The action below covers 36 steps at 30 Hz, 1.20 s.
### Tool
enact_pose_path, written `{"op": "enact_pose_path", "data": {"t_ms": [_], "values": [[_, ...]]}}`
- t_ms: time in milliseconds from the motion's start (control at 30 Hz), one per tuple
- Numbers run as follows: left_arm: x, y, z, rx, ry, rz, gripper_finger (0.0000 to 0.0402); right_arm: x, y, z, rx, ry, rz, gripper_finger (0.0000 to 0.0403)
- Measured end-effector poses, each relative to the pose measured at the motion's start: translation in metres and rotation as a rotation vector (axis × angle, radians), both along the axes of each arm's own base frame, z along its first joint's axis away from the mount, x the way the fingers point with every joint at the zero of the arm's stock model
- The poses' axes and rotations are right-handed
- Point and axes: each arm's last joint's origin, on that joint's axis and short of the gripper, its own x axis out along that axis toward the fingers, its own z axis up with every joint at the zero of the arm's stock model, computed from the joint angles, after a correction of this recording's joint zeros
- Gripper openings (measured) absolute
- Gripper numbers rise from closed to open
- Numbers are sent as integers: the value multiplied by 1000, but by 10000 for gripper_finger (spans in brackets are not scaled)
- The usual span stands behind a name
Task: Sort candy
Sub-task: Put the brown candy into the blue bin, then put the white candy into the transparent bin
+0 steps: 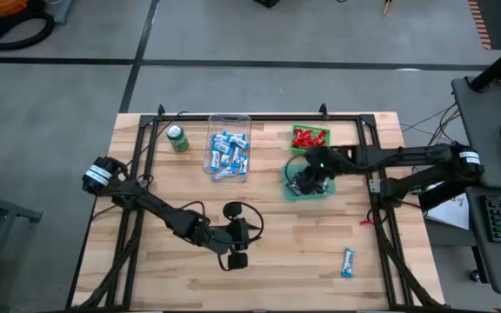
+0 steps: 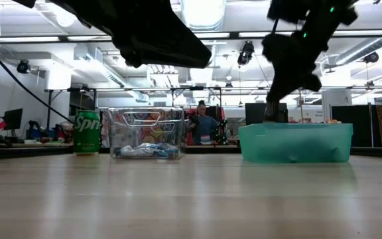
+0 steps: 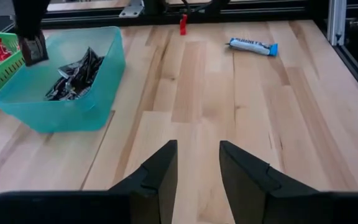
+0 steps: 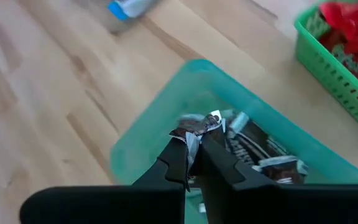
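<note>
Three containers stand along the far half of the wooden surface (image 1: 268, 252).

Clear bin (image 1: 229, 146), far centre: holds blue-and-white bars (image 1: 228, 153), piled loosely on its floor. In the low view the pile lies low behind the clear wall.

Green basket (image 1: 310, 136), far right of centre: holds red candies (image 1: 310, 135). It stands just beside the teal bin, on that bin's far side.

Teal bin (image 3: 98, 102), right of centre: holds black-and-silver bars (image 3: 73, 78), heaped toward one side.

Loose item: one blue-and-white bar (image 1: 348, 262) lies on the bare surface near the right near corner, well apart from all three containers.

A green can (image 1: 177, 138) stands upright to the left of the clear bin, near it but not touching.

Right hand (image 4: 194, 148): positioned above the teal bin, fingers pinched narrow on a black-and-silver bar (image 4: 210, 121), which it holds by the wrapper end over the bin's contents.

Left hand (image 3: 197, 165): positioned over the bare surface at near centre, fingers parted by a moderate gap, nothing between them. It points toward the right side of the surface, with the teal bin and the loose bar ahead of it.

A person (image 2: 201, 123) shows in the room beyond the surface in the low view.
</note>
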Motion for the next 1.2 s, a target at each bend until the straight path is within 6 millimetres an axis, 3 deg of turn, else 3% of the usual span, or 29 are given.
{"op": "enact_pose_path", "data": {"t_ms": [167, 367, 867, 1200], "values": [[0, 0, 0, -1, 4, 4, 102, -6, -21, -21, 54, 38, -30, 13], [-1, 0, -2, -11, 21, 14, 102, -10, -27, -35, 49, 28, -56, 14], [-2, 1, -3, -39, 25, 31, 102, -19, -35, -38, 37, 93, -110, 144], [-2, 1, -4, -53, 28, 40, 102, -25, -32, -17, 50, 126, -107, 161]]}}
